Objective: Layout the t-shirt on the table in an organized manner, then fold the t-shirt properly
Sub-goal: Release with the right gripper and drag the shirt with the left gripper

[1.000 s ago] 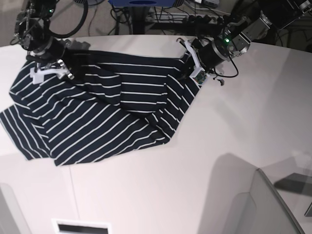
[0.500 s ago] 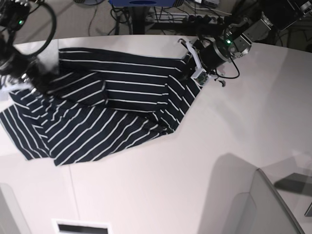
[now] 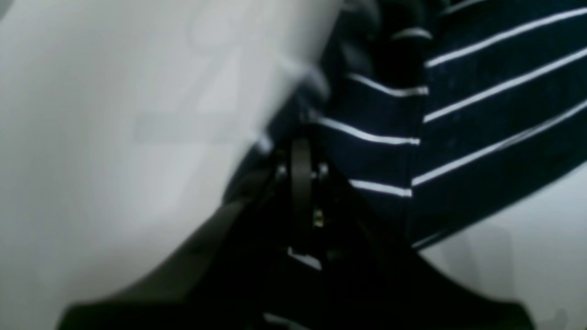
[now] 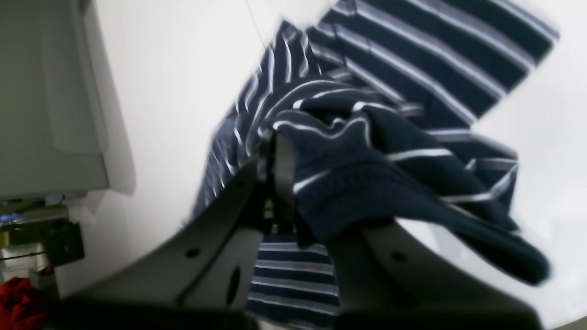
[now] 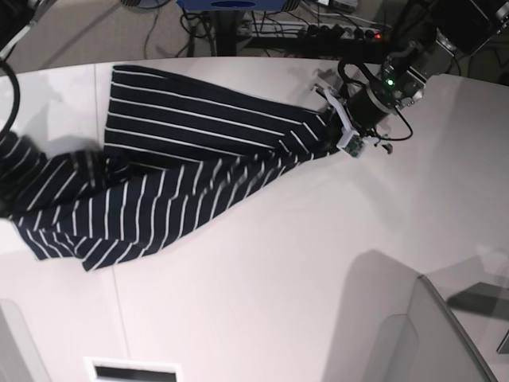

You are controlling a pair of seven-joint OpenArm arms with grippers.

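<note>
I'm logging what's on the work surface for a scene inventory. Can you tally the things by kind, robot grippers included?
T-shirt, dark navy with white stripes: 1
Table, white: 1
Grippers shut on the t-shirt: 2, the left gripper and the right gripper
Total: 4

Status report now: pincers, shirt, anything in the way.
Left pincer shut on shirt. Right pincer shut on shirt, lifting a bunch. Shirt stretched across table, still rumpled. Nothing in the way.
</note>
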